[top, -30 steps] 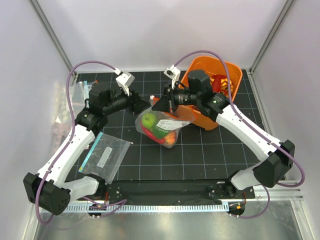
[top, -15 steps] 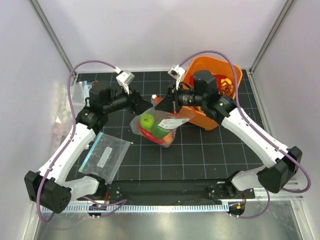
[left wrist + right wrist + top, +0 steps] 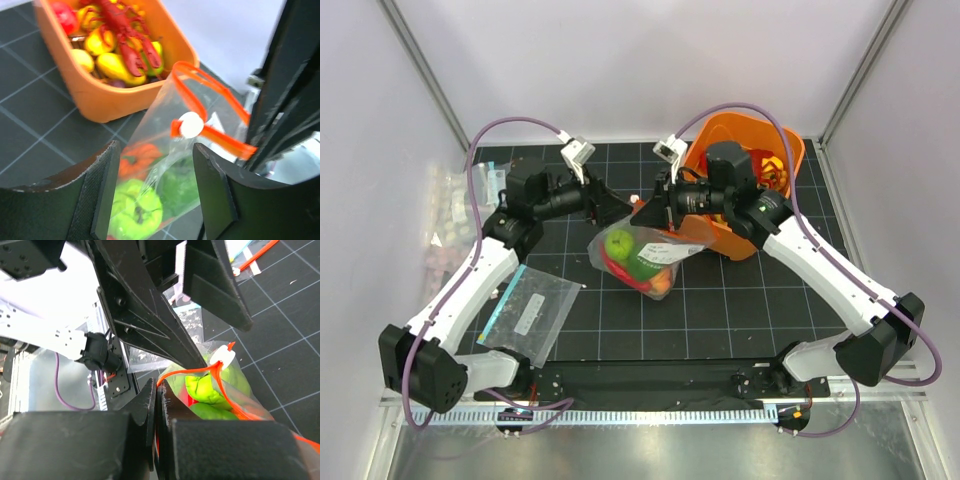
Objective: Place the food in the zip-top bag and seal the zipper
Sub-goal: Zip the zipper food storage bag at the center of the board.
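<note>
The zip-top bag (image 3: 645, 258) hangs above the mat between my two grippers, holding the food: a light green fruit (image 3: 618, 243), a darker green piece and orange and red pieces. My right gripper (image 3: 652, 212) is shut on the bag's orange-red zipper (image 3: 200, 371) edge; in the right wrist view (image 3: 155, 386) the strip runs out from between the closed jaws to a white slider (image 3: 222, 356). My left gripper (image 3: 618, 208) is open. In the left wrist view (image 3: 156, 149) its fingers stand apart on either side of the bag (image 3: 165, 175), just below the zipper (image 3: 220, 137).
An orange basket (image 3: 775, 140) with more toy food, including a red lobster (image 3: 125, 30), stands right behind the bag. A second clear bag with a teal-blue edge (image 3: 530, 312) lies flat at the near left. Clear packets (image 3: 450, 205) lie at the left edge.
My left gripper has moved right towards the bag's mouth. My right gripper has lifted slightly with the zipper edge, and the bag has swung a little.
</note>
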### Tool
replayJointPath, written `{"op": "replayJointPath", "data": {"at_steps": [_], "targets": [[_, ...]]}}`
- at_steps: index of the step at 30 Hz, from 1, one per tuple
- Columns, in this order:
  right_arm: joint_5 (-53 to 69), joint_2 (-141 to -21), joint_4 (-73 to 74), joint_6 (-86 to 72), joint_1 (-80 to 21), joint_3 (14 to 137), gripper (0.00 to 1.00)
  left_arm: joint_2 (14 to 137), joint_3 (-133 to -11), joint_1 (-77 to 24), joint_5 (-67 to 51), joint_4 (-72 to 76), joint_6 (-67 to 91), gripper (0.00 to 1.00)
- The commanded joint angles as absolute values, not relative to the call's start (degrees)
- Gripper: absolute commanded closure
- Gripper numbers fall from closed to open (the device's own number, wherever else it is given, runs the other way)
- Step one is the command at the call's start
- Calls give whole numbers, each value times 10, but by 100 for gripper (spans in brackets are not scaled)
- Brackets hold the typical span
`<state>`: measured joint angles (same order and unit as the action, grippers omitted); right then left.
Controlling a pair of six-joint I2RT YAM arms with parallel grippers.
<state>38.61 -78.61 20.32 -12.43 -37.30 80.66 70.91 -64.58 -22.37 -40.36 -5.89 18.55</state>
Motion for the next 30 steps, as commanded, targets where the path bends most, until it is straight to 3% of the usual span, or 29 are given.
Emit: {"op": "replayJointPath", "data": {"at_steps": [1, 14, 30], "targets": [[417, -765, 196, -96, -374, 818, 99, 712, -649, -220, -472, 15, 229, 36], [405, -728, 280, -6, -368, 827, 99, 709, -613, -211, -624, 140, 346, 17], [396, -720, 302, 6, -365, 913, 99, 740, -649, -203, -651, 265, 459, 21]]}}
